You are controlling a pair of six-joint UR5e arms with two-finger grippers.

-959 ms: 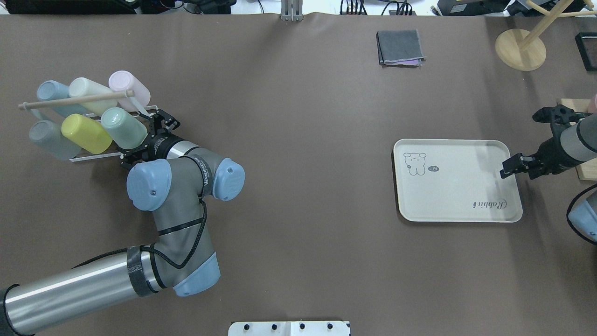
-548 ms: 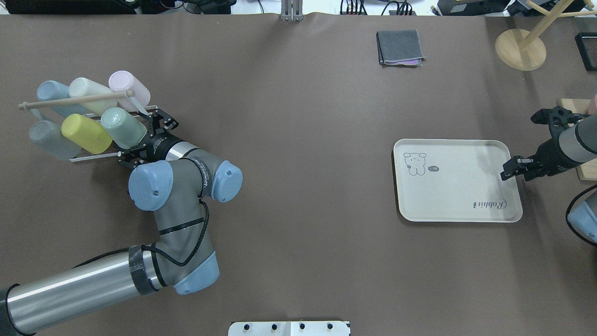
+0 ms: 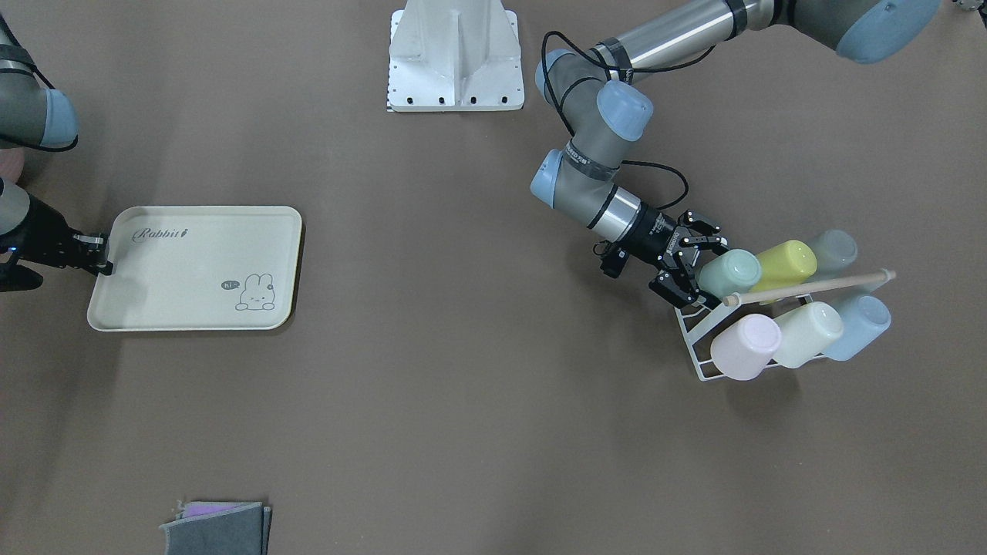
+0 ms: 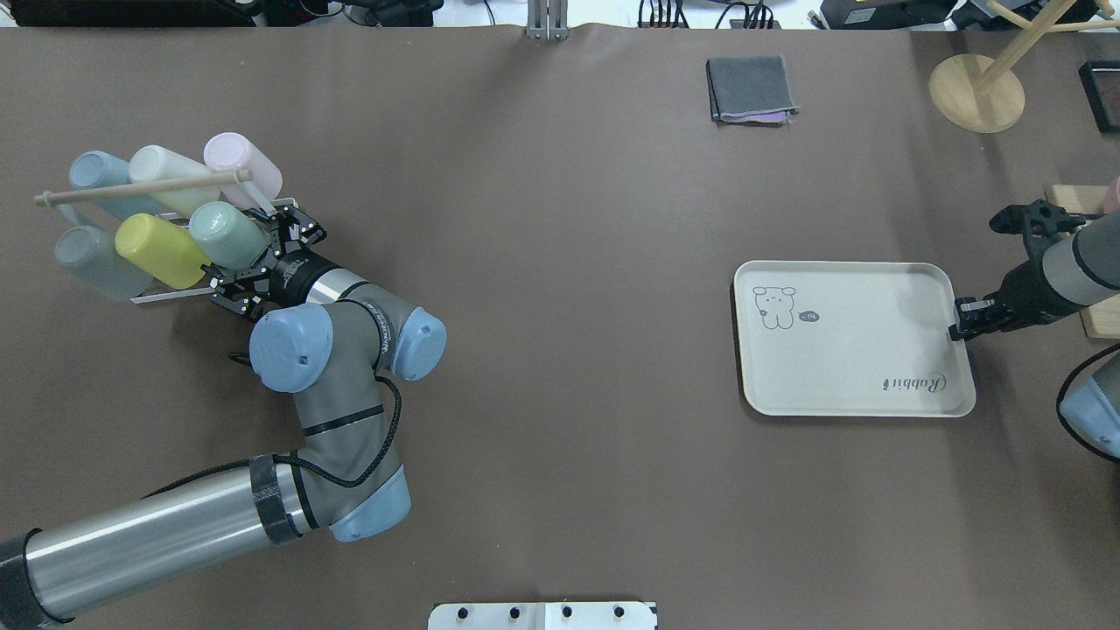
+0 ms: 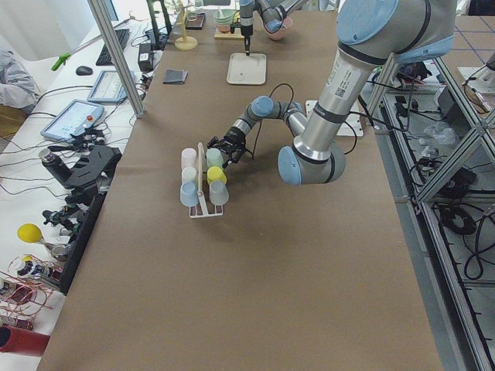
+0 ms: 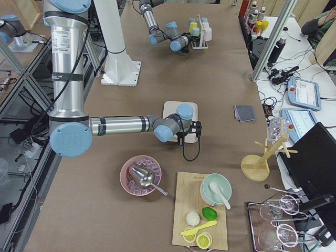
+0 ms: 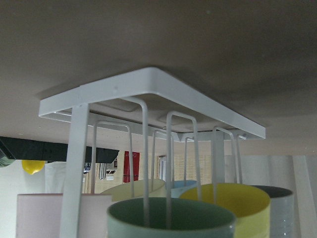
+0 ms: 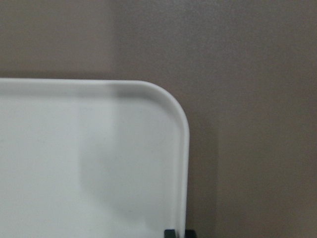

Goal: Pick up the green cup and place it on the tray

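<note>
At the table's left end, the green cup [image 4: 226,234] stands upside down on a prong of the white wire rack [image 4: 171,295], beside a yellow cup [image 4: 160,249], its mouth facing down. The left gripper [image 4: 260,260] stands wide, its jaws either side of the cup, so the step in hand is the grasp. The next move calls for closing on the cup's sides, then lifting it up off the prong. Well apart, the tray [image 4: 853,385] lies flat. The right gripper [image 4: 961,320] sits narrow at its edge, seemingly pinching the rim.
</note>
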